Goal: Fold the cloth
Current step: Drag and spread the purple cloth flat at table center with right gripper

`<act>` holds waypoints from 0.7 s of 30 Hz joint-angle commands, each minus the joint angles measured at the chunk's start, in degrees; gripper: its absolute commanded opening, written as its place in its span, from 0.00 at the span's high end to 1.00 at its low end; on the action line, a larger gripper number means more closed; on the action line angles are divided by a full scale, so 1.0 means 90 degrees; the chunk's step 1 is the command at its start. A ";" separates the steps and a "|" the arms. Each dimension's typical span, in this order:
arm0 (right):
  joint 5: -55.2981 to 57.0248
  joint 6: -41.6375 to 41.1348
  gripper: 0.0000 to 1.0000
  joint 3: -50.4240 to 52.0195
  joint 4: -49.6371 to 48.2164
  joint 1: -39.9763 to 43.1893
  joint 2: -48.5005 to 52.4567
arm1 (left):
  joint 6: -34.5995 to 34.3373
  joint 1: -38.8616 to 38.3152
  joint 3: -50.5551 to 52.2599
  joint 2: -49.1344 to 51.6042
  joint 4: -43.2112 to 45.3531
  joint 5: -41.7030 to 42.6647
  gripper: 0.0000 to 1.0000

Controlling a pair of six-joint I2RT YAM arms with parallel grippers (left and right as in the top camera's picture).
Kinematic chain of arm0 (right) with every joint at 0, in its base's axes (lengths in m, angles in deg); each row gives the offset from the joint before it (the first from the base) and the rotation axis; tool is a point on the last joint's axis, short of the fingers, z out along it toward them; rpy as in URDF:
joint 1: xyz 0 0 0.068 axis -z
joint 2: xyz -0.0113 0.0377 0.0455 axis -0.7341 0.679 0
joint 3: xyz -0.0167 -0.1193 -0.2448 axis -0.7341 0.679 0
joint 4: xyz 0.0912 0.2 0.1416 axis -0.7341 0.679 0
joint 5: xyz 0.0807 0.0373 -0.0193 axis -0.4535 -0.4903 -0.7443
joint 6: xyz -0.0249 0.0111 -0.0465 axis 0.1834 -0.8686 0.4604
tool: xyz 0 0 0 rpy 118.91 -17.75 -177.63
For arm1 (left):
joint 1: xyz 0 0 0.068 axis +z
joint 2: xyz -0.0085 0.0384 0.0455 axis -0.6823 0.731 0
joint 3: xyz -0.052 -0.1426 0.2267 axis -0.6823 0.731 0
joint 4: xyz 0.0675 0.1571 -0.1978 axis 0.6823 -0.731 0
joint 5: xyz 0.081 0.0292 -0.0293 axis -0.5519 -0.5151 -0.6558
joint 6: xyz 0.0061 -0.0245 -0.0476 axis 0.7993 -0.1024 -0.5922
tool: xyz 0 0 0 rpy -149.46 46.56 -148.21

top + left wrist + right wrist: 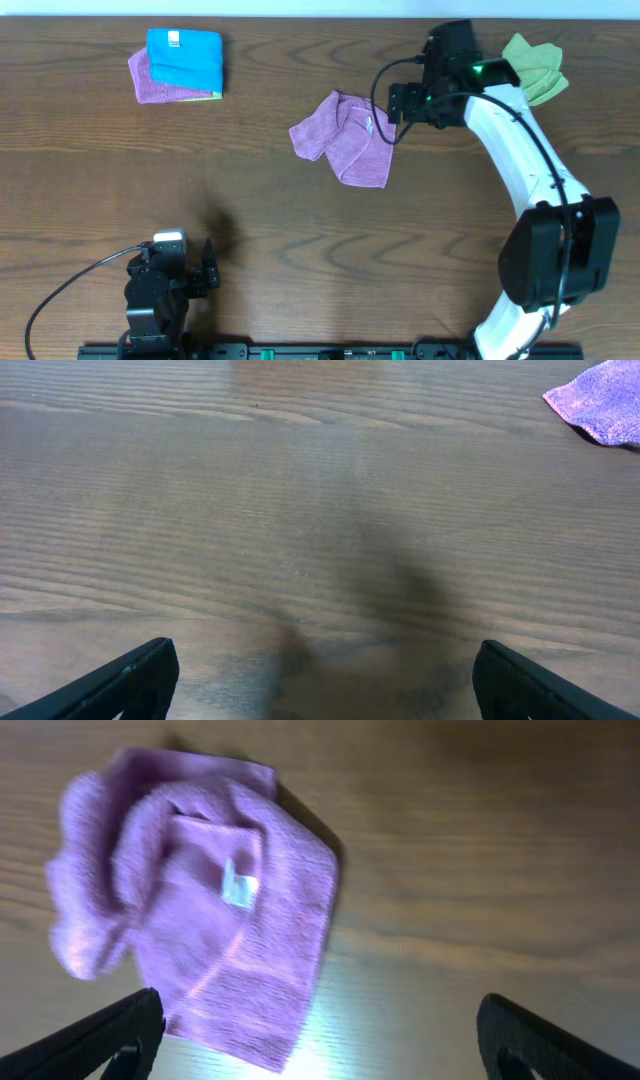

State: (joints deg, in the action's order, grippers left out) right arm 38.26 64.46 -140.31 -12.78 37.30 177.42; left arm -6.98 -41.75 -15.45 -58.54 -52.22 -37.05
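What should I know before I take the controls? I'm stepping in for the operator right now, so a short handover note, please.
Left gripper: open, empty, low over bare table near the front left, far from every cloth.
Right gripper: open, empty, above the right edge of the purple cloth.
Purple cloth: mid-table, rumpled, one side bunched up, tag showing.
Blue cloth: folded, on a stack at the far left.
Green cloth: crumpled at the far right.
Done: the stack looks finished.
Left: flatten and fold the purple cloth; the green one probably follows.
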 commanded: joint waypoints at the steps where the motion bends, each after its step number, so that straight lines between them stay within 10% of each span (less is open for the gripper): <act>1: -0.1336 0.0408 0.01 0.0381 -0.0374 0.0073 -0.0029 | 0.0046 -0.0017 0.0036 -0.0041 -0.0019 -0.0044 0.05; 21: -0.2149 0.0491 0.20 0.0617 -0.2781 -0.0097 0.1593 | -0.0032 -0.0017 0.0036 -0.0041 -0.0022 -0.0019 0.05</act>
State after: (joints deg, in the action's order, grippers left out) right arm 21.08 68.39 -135.15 -37.00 37.23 190.41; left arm -7.00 -41.75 -15.45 -58.54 -52.22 -37.05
